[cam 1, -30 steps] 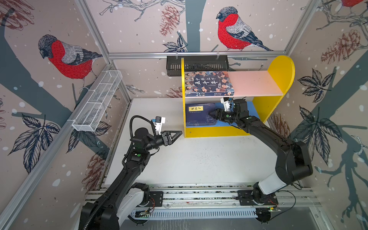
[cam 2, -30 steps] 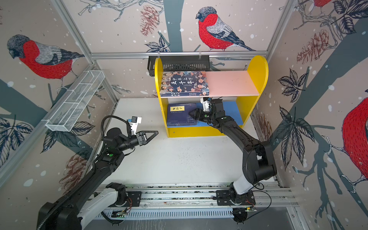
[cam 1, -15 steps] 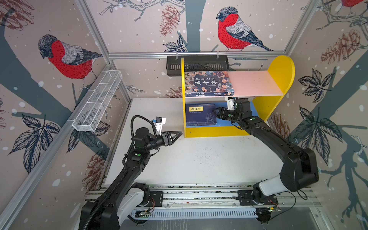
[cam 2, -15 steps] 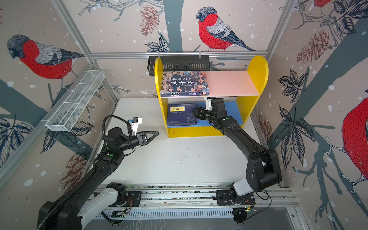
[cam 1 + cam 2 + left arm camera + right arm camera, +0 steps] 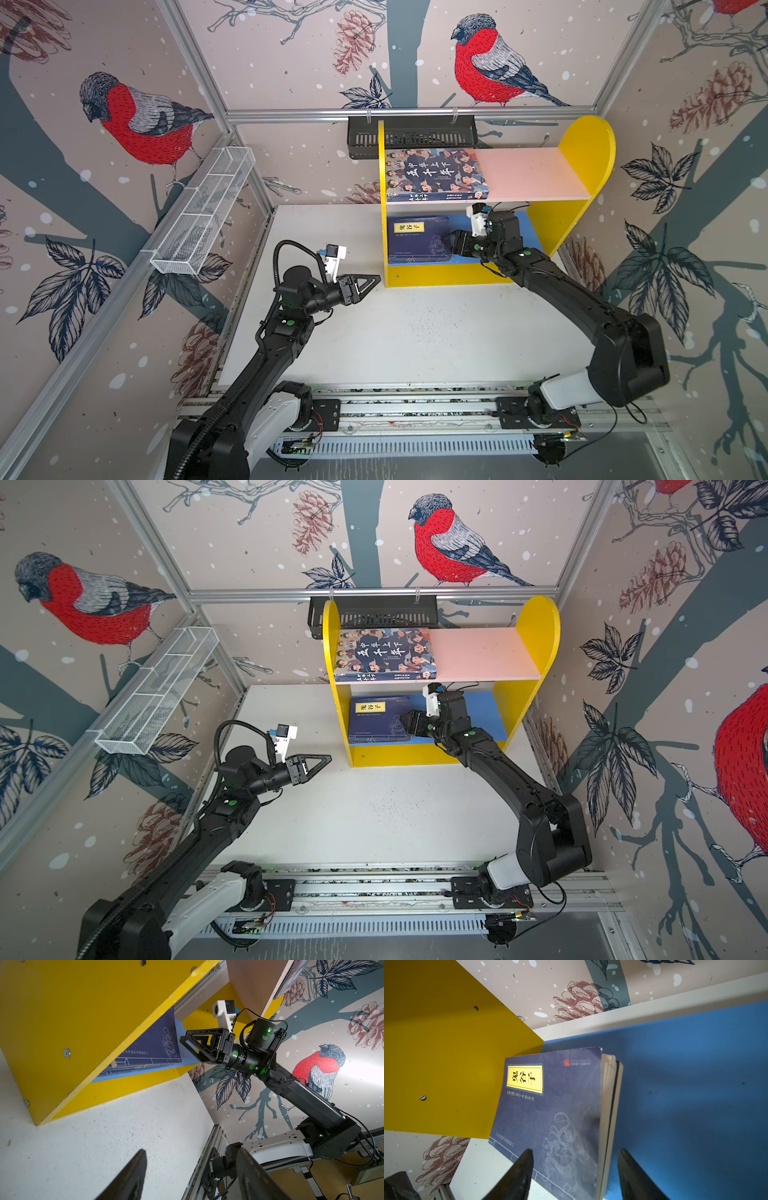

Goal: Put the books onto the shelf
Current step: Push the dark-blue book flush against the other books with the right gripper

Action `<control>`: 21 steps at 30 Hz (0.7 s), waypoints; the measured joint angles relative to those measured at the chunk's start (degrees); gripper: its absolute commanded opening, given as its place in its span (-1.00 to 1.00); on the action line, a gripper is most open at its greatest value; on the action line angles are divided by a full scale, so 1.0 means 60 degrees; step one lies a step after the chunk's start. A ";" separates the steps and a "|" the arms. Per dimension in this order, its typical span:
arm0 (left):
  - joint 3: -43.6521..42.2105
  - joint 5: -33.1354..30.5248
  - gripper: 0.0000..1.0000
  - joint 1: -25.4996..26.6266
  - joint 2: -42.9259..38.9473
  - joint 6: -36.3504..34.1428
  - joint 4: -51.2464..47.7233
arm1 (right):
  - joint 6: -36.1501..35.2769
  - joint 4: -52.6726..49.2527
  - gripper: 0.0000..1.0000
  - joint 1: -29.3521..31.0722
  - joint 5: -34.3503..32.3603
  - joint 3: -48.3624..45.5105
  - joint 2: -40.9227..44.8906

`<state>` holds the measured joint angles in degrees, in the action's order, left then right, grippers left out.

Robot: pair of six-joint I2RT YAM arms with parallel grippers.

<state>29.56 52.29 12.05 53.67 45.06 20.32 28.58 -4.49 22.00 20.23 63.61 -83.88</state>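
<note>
Right pincer (image 5: 446, 242), one shelf (image 5: 586, 145), one cartoon book (image 5: 434, 172)

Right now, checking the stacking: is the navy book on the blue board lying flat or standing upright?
Lying flat: the navy book has its labelled cover face up on the blue board.

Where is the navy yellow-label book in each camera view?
In both top views: navy book near centre, on the blue board.
Left wrist: navy book showing past the yellow side panel.
Right wrist: navy book mid-picture, cover up.
Shared landmark: blue board.
</note>
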 measured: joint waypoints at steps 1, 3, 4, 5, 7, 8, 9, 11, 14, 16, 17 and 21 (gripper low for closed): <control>0.0000 0.0000 0.38 0.0000 -0.0004 0.0000 -0.0004 | 0.0000 0.0000 0.25 0.0018 0.0000 0.0000 0.0000; 0.0000 0.0000 0.38 0.0000 -0.0015 -0.0004 -0.0004 | 0.0000 0.0000 0.20 0.0069 -0.0004 0.0000 -0.0025; 0.0000 -0.0004 0.38 0.0000 -0.0018 -0.0004 -0.0004 | 0.0000 0.0000 0.18 0.0087 -0.0004 0.0000 -0.0055; 0.0000 -0.0004 0.38 0.0000 -0.0018 -0.0004 -0.0015 | 0.0000 0.0000 0.16 0.0102 -0.0004 0.0000 -0.0073; 0.0000 -0.0004 0.38 0.0000 -0.0022 -0.0004 -0.0025 | 0.0000 -0.0007 0.13 0.0157 -0.0007 0.0022 -0.0131; 0.0000 -0.0004 0.38 0.0000 -0.0029 -0.0004 -0.0029 | 0.0000 -0.0007 0.13 0.0182 -0.0007 0.0040 -0.0153; 0.0000 -0.0004 0.38 0.0000 -0.0040 -0.0004 -0.0029 | 0.0000 -0.0007 0.13 0.0197 -0.0011 0.0073 -0.0182; 0.0000 -0.0004 0.38 0.0000 -0.0055 -0.0004 -0.0029 | 0.0000 -0.0022 0.13 0.0208 -0.0011 0.0142 -0.0244; 0.0000 -0.0004 0.38 0.0000 -0.0076 -0.0004 -0.0036 | -0.0004 -0.0029 0.13 0.0244 -0.0058 0.0255 -0.0324; 0.0000 -0.0004 0.38 0.0000 -0.0084 -0.0004 -0.0036 | -0.0007 -0.0036 0.13 0.0277 -0.0066 0.0299 -0.0368; 0.0000 -0.0004 0.38 0.0000 -0.0084 -0.0007 -0.0036 | -0.0007 -0.0055 0.13 0.0280 -0.0069 0.0317 -0.0393; 0.0000 -0.0007 0.38 0.0000 -0.0087 -0.0007 -0.0036 | -0.0011 -0.0113 0.13 0.0310 -0.0080 0.0357 -0.0415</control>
<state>29.56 52.25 12.05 53.15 45.01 20.10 28.51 -5.17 23.86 19.75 65.76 -86.37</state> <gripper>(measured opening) 0.689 0.563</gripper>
